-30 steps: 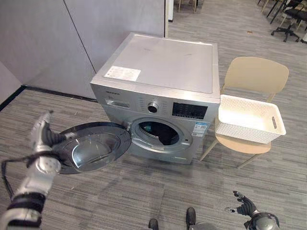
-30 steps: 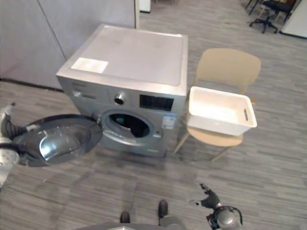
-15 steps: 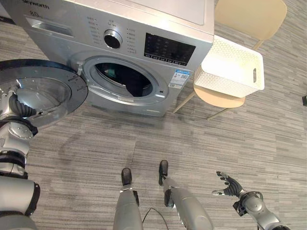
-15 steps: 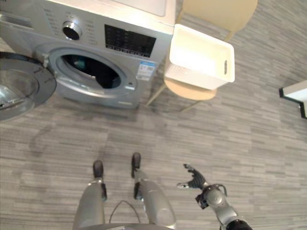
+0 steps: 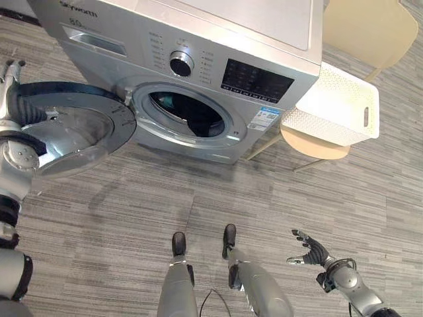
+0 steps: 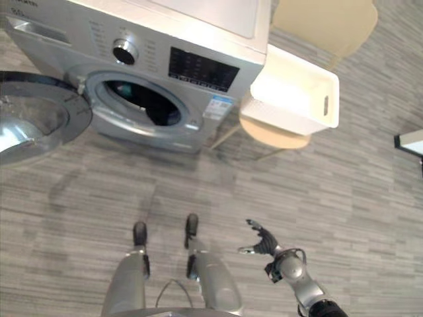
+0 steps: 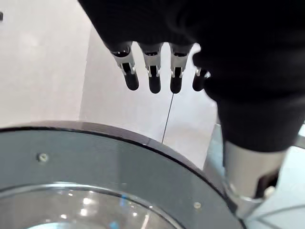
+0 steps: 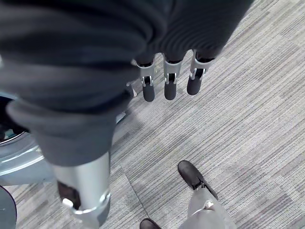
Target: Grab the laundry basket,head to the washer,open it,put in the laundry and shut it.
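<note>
Laundry basket [image 5: 338, 105]: white, perforated, seated on a beige chair [image 5: 316, 142] just right of the washer [image 5: 198, 72], touching neither hand. Looks bare inside as far as visible. Washer silver, front-loading, round door [image 5: 66, 132] swung wide open to its left, glass bowl facing up and outward; dark drum opening [image 5: 187, 113] exposed, something dark teal just visible within. Control knob [image 5: 180, 64] and dark display panel [image 5: 256, 80] above the opening.

Left hand [image 5: 14, 99] up at the outer rim of the open door, beside its far edge; fingers [image 7: 151, 76] straight and relaxed in its wrist view, curled round nothing, door rim [image 7: 119, 152] just below them. Contact with the door impossible to tell.

Right hand [image 5: 309, 251] low at the right, well apart from washer and basket, over grey striped floor [image 5: 132, 218], fingers [image 8: 169, 81] spread and loose, holding nothing.
</note>
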{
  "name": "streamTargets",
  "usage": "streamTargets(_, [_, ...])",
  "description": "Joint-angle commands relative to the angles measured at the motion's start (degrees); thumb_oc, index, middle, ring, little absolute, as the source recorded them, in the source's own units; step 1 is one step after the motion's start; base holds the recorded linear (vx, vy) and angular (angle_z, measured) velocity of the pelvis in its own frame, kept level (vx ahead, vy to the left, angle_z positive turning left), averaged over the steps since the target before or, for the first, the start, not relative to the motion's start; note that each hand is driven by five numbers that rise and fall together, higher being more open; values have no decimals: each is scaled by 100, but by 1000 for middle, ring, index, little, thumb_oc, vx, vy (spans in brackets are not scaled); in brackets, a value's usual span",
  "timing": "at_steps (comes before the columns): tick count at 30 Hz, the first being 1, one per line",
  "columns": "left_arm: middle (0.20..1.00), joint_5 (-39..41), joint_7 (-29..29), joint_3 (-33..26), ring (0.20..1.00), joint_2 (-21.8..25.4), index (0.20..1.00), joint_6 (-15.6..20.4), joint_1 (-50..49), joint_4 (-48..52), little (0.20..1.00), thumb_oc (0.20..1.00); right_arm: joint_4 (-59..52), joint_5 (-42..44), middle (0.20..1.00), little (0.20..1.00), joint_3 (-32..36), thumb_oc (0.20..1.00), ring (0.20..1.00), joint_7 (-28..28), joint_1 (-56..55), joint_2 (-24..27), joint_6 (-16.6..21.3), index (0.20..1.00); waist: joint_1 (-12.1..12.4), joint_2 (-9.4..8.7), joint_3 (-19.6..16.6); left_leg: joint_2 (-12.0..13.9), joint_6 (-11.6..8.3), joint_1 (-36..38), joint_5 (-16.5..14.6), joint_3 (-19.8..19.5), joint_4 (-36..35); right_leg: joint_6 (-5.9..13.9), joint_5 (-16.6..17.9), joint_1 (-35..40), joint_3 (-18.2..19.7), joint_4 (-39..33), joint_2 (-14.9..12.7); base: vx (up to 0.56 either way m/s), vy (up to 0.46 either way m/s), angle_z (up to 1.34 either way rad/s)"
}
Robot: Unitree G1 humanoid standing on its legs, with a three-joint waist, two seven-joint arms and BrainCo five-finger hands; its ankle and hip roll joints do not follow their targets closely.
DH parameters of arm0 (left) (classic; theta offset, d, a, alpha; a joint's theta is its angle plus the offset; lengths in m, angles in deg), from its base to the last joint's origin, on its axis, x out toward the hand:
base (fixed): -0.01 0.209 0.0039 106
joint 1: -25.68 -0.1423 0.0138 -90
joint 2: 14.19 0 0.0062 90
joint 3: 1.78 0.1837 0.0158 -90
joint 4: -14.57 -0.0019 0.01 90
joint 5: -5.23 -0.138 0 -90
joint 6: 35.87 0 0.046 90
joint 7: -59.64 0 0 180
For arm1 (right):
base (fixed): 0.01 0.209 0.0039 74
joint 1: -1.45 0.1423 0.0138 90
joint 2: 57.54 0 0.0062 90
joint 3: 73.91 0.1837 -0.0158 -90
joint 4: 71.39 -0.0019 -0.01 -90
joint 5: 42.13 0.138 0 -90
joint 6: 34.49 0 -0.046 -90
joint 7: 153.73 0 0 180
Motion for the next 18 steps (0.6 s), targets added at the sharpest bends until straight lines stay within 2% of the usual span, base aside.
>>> streamTargets(1, [1000,-236,112,94,1000,113,1000,-106,205,-415,1000,1000,-123,78,1000,1000,128,1000,1000,-6,-237,268,71,1000,-82,146,-543,-232,82,-205,84,-33,186,740,-392,517,107,278,-267,0,0,0])
streamTargets(6, [1000,-353,385,669,1000,327,1000,-144,939,-1041,1000,1000,-291,220,1000,1000,166,1000,1000,-144,-333,390,58,1000,-124,9,-579,-172,70,-306,98,-14,199,788,-308,497,109,198,-230,10,-29,-4])
streamTargets(10, [1000,-509,548,935,1000,272,1000,-164,1170,-1478,1000,1000,-522,252,1000,1000,154,1000,1000,-246,-415,537,77,1000,-213,-132,-622,-122,50,-462,111,-24,229,818,-207,441,125,119,-210,26,-18,2])
streamTargets(16, [1000,-275,799,560,1000,27,1000,-160,714,-1674,1000,1000,-718,269,1000,1000,166,1000,1000,-315,-466,597,47,1000,-260,-232,-599,-100,27,-582,121,6,227,848,-118,369,125,66,-184,1,5,-1])
streamTargets(17, [1000,-160,762,424,1000,-67,1000,-145,611,-1616,1000,1000,-744,238,1000,1000,163,1000,1000,-317,-503,580,50,1000,-256,-245,-594,-95,24,-589,116,10,229,845,-124,371,120,67,-194,0,0,0])
streamTargets(18, [1000,229,628,5,1000,-352,1000,-55,96,-1123,1000,1000,-680,129,1000,1000,183,1000,1000,-238,-536,499,64,1000,-202,-237,-566,-107,19,-583,113,45,243,828,-158,388,65,79,-209,0,0,0])
